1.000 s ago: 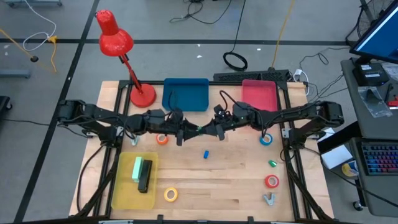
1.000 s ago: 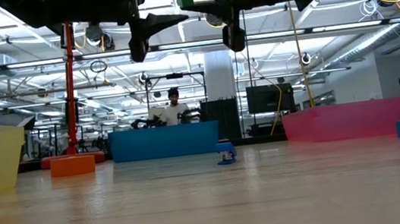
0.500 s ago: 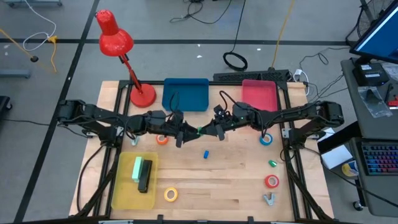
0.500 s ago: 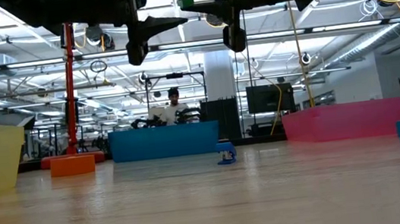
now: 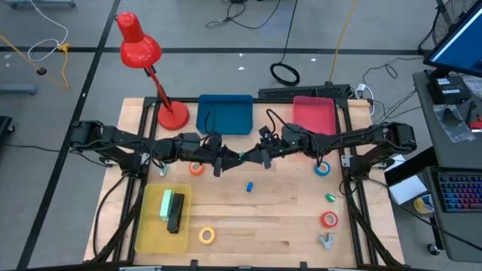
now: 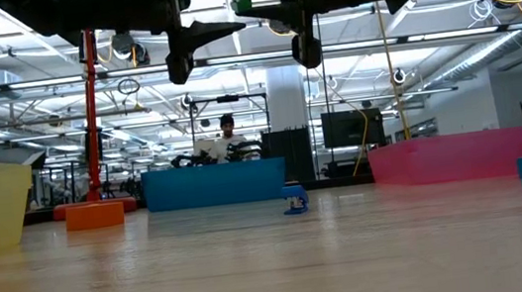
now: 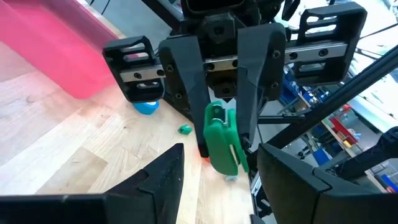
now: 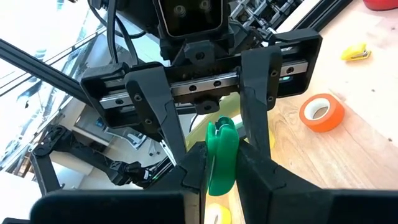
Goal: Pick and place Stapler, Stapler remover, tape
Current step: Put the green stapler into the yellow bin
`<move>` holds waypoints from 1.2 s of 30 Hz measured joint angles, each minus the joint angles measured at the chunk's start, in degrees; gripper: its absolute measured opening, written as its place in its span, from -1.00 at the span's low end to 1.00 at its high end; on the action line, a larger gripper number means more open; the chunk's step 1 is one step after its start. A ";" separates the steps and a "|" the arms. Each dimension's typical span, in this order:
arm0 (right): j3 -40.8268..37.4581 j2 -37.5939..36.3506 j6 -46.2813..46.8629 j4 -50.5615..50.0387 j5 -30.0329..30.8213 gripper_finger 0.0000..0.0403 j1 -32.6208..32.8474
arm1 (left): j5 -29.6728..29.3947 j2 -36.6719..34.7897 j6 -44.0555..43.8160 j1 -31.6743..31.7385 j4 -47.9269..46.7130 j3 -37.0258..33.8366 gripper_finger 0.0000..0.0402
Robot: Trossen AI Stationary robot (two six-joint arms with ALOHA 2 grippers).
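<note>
High over the table's middle, my right gripper (image 5: 253, 159) is shut on a small green stapler remover (image 5: 242, 157). My left gripper (image 5: 228, 160) faces it from the table's left, open. Its fingers (image 8: 152, 106) stand on either side of the remover's free end; I see no touch. A black stapler (image 5: 175, 214) lies in the yellow tray (image 5: 149, 226). The tape rolls lie flat on the wood: orange (image 5: 196, 168), yellow (image 5: 207, 235), blue (image 5: 322, 168) and red (image 5: 329, 220). My right gripper pinches the green stapler remover by its two flat sides (image 8: 222, 163) between its two fingers. The fingers (image 7: 186, 93) come level, from the table's right. The remover is lifted well clear of the table and sticks out toward my left gripper.
A blue tray (image 5: 225, 114) and a pink tray (image 5: 313, 113) stand at the far edge, a red desk lamp (image 5: 172, 114) at the far left. Small blue (image 5: 248, 186) and green (image 5: 330, 198) bits and a grey metal piece (image 5: 326, 241) lie on the wood.
</note>
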 joint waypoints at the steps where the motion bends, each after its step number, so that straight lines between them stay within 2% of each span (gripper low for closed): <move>1: 0.00 0.00 0.07 0.00 0.02 -0.77 0.00 | -0.02 0.00 0.01 0.00 0.02 0.00 0.01; 23: 3.98 3.05 -0.27 -0.47 -1.51 -0.77 0.00 | 0.06 -0.02 0.03 -0.04 -1.16 -0.02 -0.01; 32: 3.98 3.04 -0.65 -0.41 -1.03 -0.77 0.31 | 2.18 0.00 0.92 0.63 0.25 -0.04 -0.52; 36: 3.98 2.99 -1.34 -0.39 -1.03 -0.77 0.31 | 3.28 0.00 -0.15 1.22 0.39 -0.09 -0.58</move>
